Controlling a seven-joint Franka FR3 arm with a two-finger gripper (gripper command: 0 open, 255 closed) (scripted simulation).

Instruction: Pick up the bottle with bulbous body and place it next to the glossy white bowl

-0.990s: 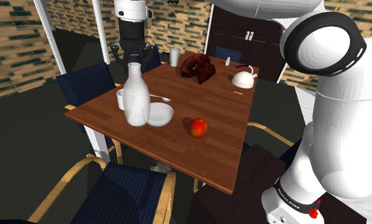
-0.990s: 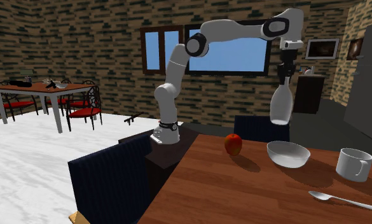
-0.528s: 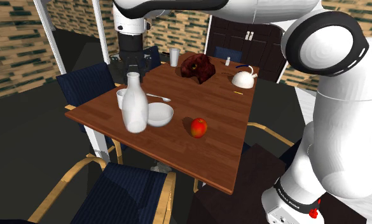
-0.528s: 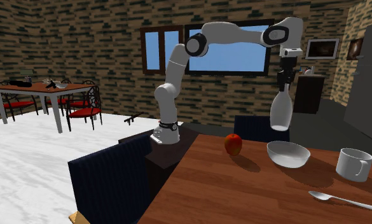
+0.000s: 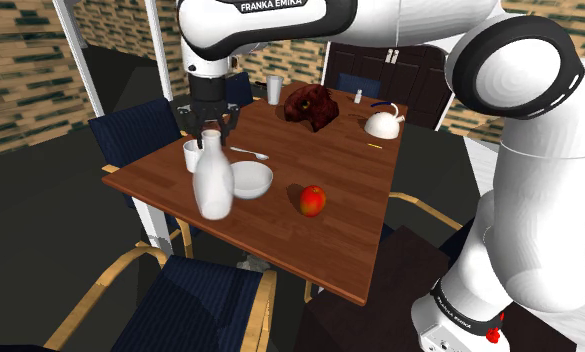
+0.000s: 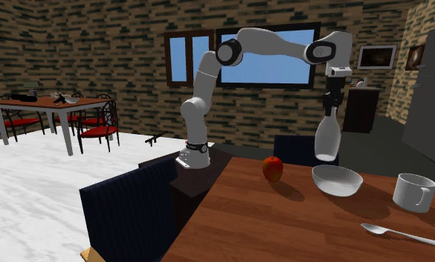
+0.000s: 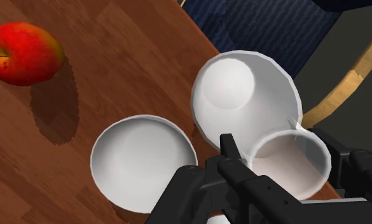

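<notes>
The white bottle (image 5: 213, 182) with a bulbous body hangs upright by its neck from my gripper (image 5: 210, 127), which is shut on it. It hovers just above the wooden table (image 5: 350, 230), close beside the glossy white bowl (image 5: 252, 180), on the side toward the shoulder view's left. In the second exterior view the bottle (image 6: 326, 139) hangs just behind the bowl (image 6: 336, 179) under the gripper (image 6: 330, 106). The wrist view looks down the bottle (image 7: 241, 95) held in my gripper (image 7: 286, 160), with the bowl (image 7: 143, 159) alongside.
A white mug (image 5: 191, 155) and a spoon (image 5: 250, 153) lie just behind the bottle. A red apple (image 5: 312, 200) sits past the bowl. Farther back stand a glass (image 5: 274, 90), a brown object (image 5: 311, 105) and a white kettle (image 5: 383, 124). Blue chairs (image 5: 135, 135) ring the table.
The gripper has come down with the bottle, from well above the table to just over it beside the bowl. Nothing else on the table has moved.
</notes>
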